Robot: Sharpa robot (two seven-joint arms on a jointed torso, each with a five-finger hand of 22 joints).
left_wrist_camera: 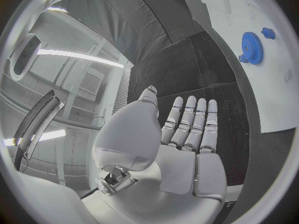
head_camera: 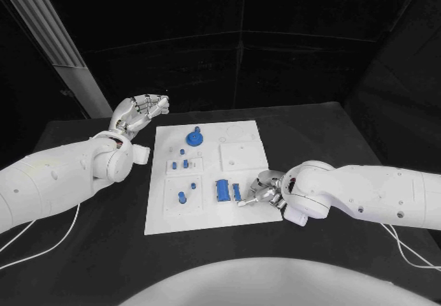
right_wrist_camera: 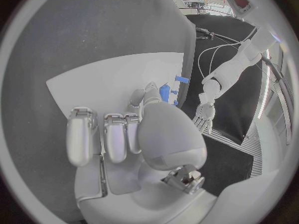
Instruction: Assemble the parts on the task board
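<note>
On the black bench (head_camera: 101, 255) the white task board (head_camera: 209, 182) lies flat in the middle, and everything else is placed against it. Near the board's far edge sits a round blue gear (head_camera: 194, 138), seen also in the left wrist view (left_wrist_camera: 250, 47) with a smaller blue piece (left_wrist_camera: 268, 33) just beside it. Several small blue parts (head_camera: 185, 164) stand toward the board's middle, and a blue block (head_camera: 222, 190) with a thinner blue piece (head_camera: 237, 190) beside it lies toward the board's near right part. The right hand (head_camera: 262, 189) is over the board's near right edge, just beside those two pieces, fingers curled; whether it grips anything I cannot tell. The left hand (head_camera: 143, 109) is raised off the board's far left corner, fingers straight and apart, holding nothing (left_wrist_camera: 187, 134).
</note>
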